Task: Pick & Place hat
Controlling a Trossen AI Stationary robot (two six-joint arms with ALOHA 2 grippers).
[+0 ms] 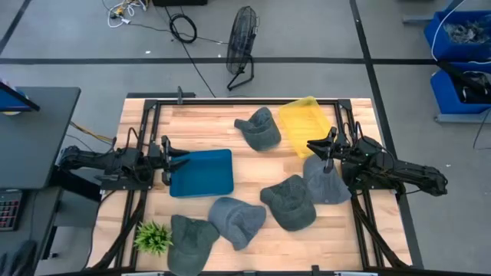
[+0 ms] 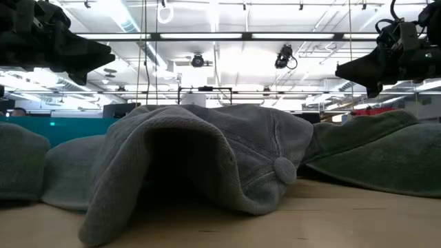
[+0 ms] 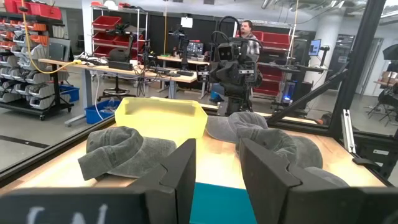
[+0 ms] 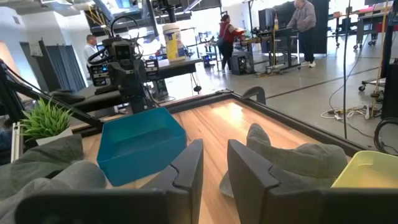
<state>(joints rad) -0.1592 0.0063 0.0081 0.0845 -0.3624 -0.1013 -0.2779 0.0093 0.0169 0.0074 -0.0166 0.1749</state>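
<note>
Several grey caps lie on the wooden table: one at the far side [image 1: 258,129] beside the yellow tray [image 1: 305,123], one at the right [image 1: 326,182], one in the middle [image 1: 290,202], two near the front [image 1: 236,221] [image 1: 190,241]. The nearest cap [image 2: 207,158] rests on its brim and crown. My left gripper [image 1: 186,158] [image 3: 217,168] hovers open over the left edge of the blue tray [image 1: 201,172]. My right gripper [image 1: 311,144] [image 4: 214,165] hovers open above the table between the yellow tray and the right cap. Neither holds anything.
A small green plant [image 1: 152,236] stands at the near left corner. A black frame [image 1: 230,101] runs around the table's edges. A floor fan [image 1: 242,42] and blue bins [image 1: 460,38] stand beyond the table. People [image 4: 305,25] are in the room behind.
</note>
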